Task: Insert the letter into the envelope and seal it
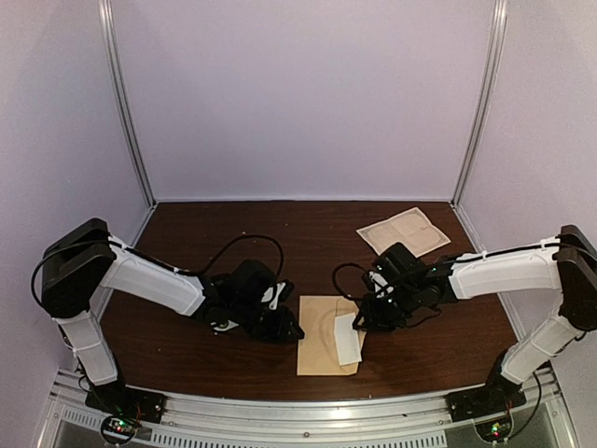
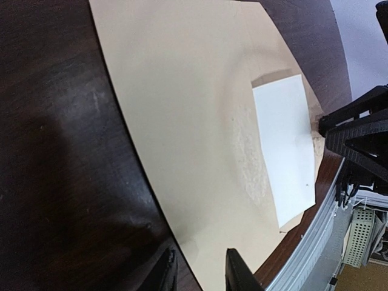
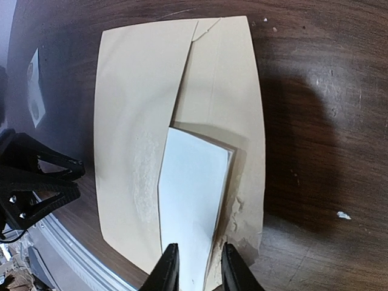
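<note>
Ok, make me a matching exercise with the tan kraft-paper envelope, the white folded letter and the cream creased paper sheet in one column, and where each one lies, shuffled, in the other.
Things
1. tan kraft-paper envelope
2. white folded letter
3. cream creased paper sheet

Places
A. far right corner of the dark wooden table
B. flat at the table's front edge, near the middle
C. partly tucked into the envelope, one end sticking out

Pairs: 1-B, 2-C, 3-A

both arms reach inward and low from opposite sides, the left end effector (image 2: 201,274) and right end effector (image 3: 200,270) near each other, fingers slightly parted.
</note>
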Available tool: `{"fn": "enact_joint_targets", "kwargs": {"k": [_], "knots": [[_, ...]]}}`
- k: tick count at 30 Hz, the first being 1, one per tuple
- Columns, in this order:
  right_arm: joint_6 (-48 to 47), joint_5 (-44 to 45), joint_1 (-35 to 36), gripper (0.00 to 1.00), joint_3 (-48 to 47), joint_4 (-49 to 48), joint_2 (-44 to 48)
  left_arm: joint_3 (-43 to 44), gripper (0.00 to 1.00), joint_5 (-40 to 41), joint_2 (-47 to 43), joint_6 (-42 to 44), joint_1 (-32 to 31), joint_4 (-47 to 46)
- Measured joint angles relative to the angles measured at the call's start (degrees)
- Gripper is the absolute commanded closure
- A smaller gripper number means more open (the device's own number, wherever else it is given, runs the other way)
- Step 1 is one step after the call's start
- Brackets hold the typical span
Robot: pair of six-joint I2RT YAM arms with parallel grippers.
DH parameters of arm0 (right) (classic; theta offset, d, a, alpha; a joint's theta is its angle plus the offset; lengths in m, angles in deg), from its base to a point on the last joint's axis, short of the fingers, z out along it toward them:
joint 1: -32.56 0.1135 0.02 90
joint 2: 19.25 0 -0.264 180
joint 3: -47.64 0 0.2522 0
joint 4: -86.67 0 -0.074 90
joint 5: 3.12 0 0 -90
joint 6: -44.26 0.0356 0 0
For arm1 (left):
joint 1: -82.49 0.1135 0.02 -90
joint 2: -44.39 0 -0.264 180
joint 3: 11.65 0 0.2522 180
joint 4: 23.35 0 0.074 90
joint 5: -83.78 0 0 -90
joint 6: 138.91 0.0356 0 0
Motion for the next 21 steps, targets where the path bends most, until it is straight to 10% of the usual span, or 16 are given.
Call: {"fn": "enact_joint_targets", "kwargs": {"k": [21], "knots": [[3.28,-1.62,1.84,0.89,3.26,-5.2,-2.23,0.0,0.81,-0.22,1.07,0.0,0.0,-0.02]]}}
